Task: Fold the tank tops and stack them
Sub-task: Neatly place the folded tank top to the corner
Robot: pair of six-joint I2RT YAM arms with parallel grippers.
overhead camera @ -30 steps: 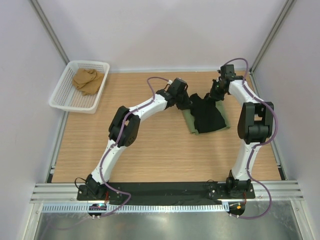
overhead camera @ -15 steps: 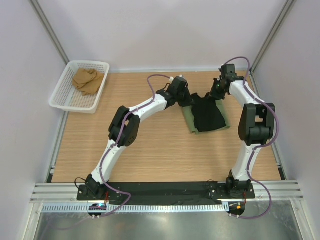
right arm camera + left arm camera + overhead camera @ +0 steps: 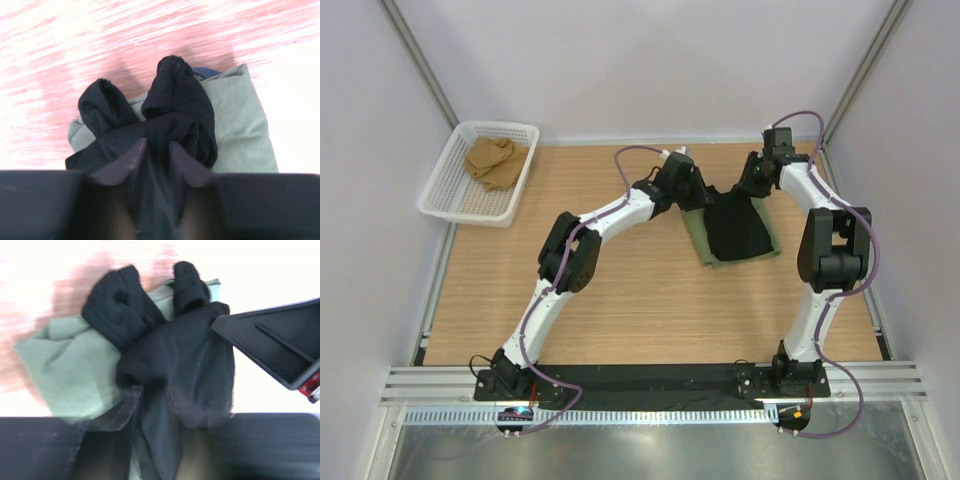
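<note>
The black tank top (image 3: 738,228) lies draped over the folded olive green tank top (image 3: 702,245) at the back right of the table. My left gripper (image 3: 705,195) is letting go of the black top's far left corner. My right gripper (image 3: 750,188) is letting go of its far right corner. In the left wrist view the black cloth (image 3: 175,365) runs between my jaws, with the green top (image 3: 75,365) beneath it. In the right wrist view my fingers (image 3: 131,161) are parted above the black cloth (image 3: 170,115) over the green top (image 3: 235,125).
A white mesh basket (image 3: 445,185) stands at the back left with a tan cloth (image 3: 496,160) in it. The wooden table (image 3: 620,300) is bounded by a metal frame and grey walls.
Both grippers have moved a little toward the back of the table, letting go of the black top's far edge so the cloth lies flatter over the green top.
</note>
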